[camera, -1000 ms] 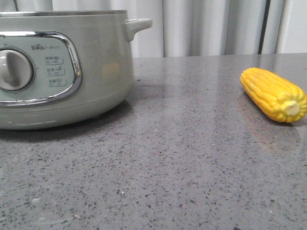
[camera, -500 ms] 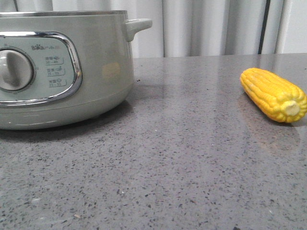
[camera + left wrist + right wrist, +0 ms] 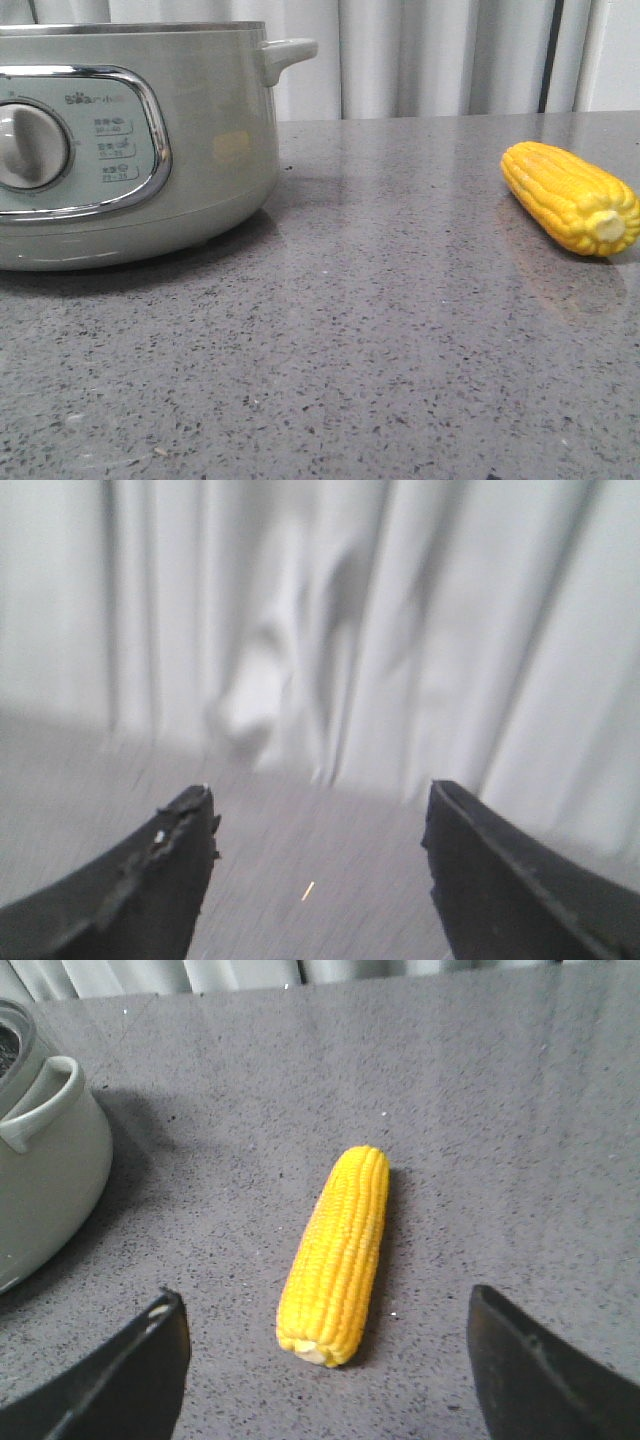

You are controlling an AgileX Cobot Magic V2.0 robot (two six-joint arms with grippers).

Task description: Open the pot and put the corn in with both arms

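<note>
Bright yellow corn cob (image 3: 336,1256) lies on grey speckled counter (image 3: 400,330), well apart from sage-green round pot (image 3: 200,140); right gripper (image 3: 325,1360) and left gripper (image 3: 318,870) both spread wide, empty.

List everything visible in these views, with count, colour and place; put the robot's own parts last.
pot: one, pale sage green with a chrome-framed panel and grey dial, on the left of the countertop in the front view; its top is seen edge-on, so a lid cannot be confirmed.
corn: one, bright yellow, lying on the right of the countertop, well apart from the pot, pale stub end toward the camera.
countertop: one, grey speckled, under both.
curtain: white, pleated, behind the countertop.
left gripper: one, black, open, empty, facing the curtain.
right gripper: one, black, open, fingers either side of the corn, not touching it.
</note>
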